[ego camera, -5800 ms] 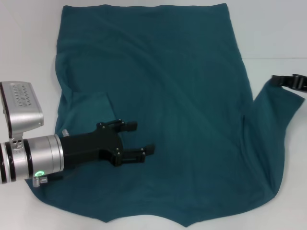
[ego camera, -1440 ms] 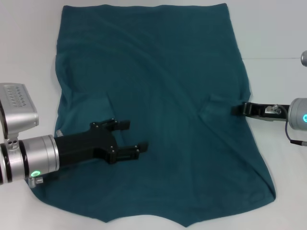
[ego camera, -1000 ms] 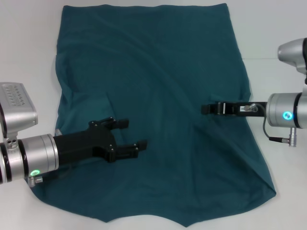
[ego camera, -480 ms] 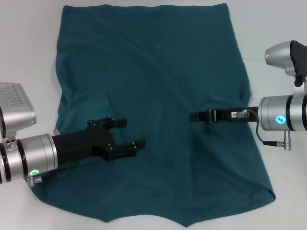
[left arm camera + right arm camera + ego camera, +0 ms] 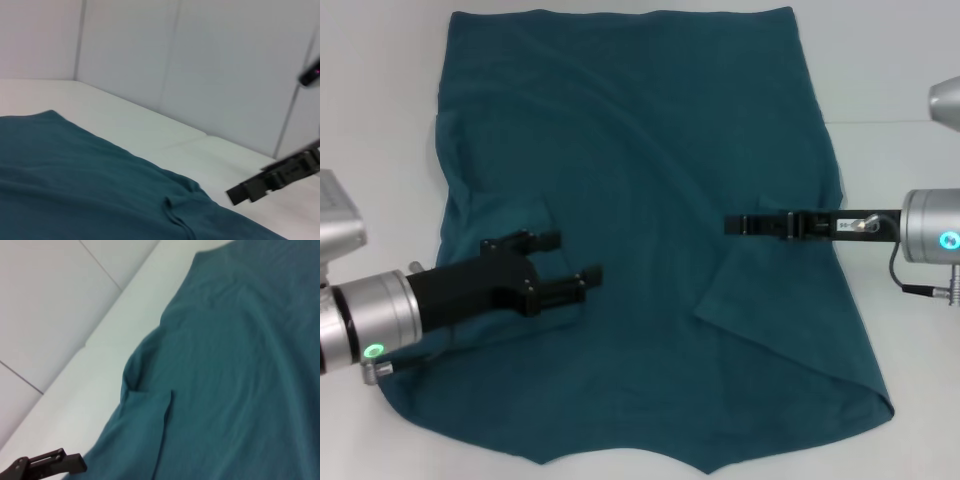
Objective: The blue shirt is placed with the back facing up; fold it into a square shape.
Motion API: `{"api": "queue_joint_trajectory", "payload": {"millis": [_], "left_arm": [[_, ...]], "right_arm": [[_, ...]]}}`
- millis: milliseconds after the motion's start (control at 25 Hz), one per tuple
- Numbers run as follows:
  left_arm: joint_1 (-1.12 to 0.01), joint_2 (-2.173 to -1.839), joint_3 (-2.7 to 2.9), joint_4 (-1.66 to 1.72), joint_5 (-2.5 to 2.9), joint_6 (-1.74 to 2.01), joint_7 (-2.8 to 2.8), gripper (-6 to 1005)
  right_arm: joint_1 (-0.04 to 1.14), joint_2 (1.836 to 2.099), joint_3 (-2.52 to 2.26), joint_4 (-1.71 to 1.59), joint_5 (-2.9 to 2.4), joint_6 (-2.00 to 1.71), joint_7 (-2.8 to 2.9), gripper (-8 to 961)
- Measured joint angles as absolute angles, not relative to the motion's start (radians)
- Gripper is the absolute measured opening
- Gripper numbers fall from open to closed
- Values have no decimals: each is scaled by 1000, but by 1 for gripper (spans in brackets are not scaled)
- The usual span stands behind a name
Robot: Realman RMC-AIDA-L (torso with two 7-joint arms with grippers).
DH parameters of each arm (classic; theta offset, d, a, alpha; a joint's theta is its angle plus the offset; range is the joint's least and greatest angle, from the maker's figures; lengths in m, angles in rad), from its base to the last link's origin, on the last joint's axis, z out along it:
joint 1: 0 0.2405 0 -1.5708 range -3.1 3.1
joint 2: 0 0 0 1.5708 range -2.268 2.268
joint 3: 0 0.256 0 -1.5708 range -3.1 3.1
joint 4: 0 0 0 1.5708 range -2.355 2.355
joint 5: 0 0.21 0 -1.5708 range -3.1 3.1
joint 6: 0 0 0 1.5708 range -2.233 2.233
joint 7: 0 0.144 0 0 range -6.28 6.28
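With both sleeves tucked inward to square the blue shirt [image 5: 650, 180], the left pincer [image 5: 570, 268] hangs released at centre-left, while the right pincer is opening at centre-right.

blue shirt [image 5: 650, 200]: bottom hem fully inside head view, part of lower left side hidden under left claw [image 5: 565, 267] | right claw [image 5: 735, 225]: seen edge-on | both arms cut off at frame sides
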State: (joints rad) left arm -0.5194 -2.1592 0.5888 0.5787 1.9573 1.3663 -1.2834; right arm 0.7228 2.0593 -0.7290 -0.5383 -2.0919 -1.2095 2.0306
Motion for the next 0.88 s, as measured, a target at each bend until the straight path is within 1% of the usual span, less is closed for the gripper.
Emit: {"api": "queue_joint_trajectory", "payload": {"millis": [120, 360, 560, 880], "left_arm": [[-510, -2155, 559, 583, 1957, 1373, -1321, 876], [-467, -2154, 560, 635, 1965, 1378, -1444, 875], [-407, -2162, 556, 713, 1961, 1385, -1538, 875], [-327, -2162, 493, 804, 1967, 1403, -1664, 875]], "right_arm": [[713, 2059, -697, -541, -2081, -1238, 2004, 525], [691, 2059, -693, -537, -2037, -1270, 1937, 774], [685, 2061, -692, -534, -2019, -1273, 1919, 924], [686, 2064, -689, -536, -2017, -1265, 1924, 922]]}}
